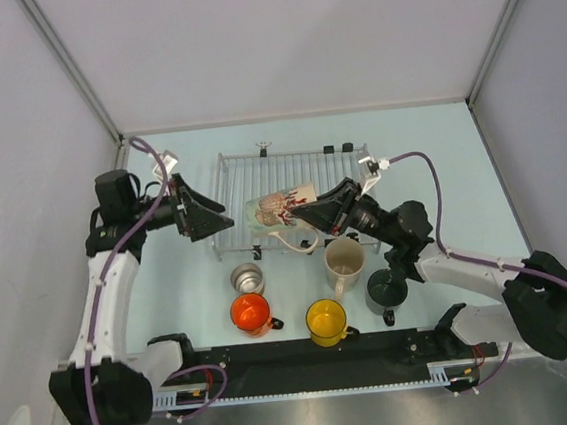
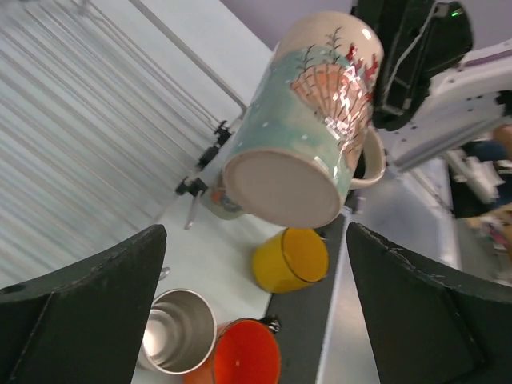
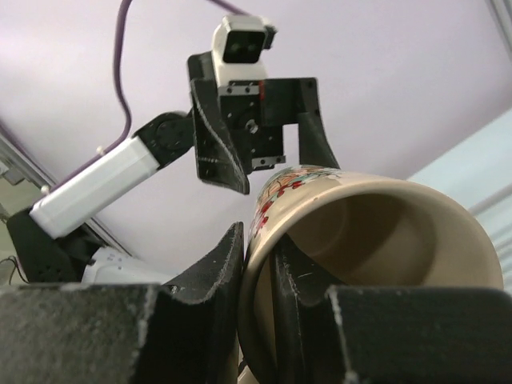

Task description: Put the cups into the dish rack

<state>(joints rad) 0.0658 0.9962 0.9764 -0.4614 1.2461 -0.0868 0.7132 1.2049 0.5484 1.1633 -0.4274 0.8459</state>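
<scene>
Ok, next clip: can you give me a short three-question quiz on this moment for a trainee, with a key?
1. True or false: the right gripper pinches the rim of the shell-patterned beige mug, one finger inside it.
2. How many cups stand upright on the pale table, on the arms' side of the silver wire dish rack? A three, B five, C six.
3. What state is the left gripper in?
Key: 1 true. 2 B. 3 open, holding nothing.
</scene>
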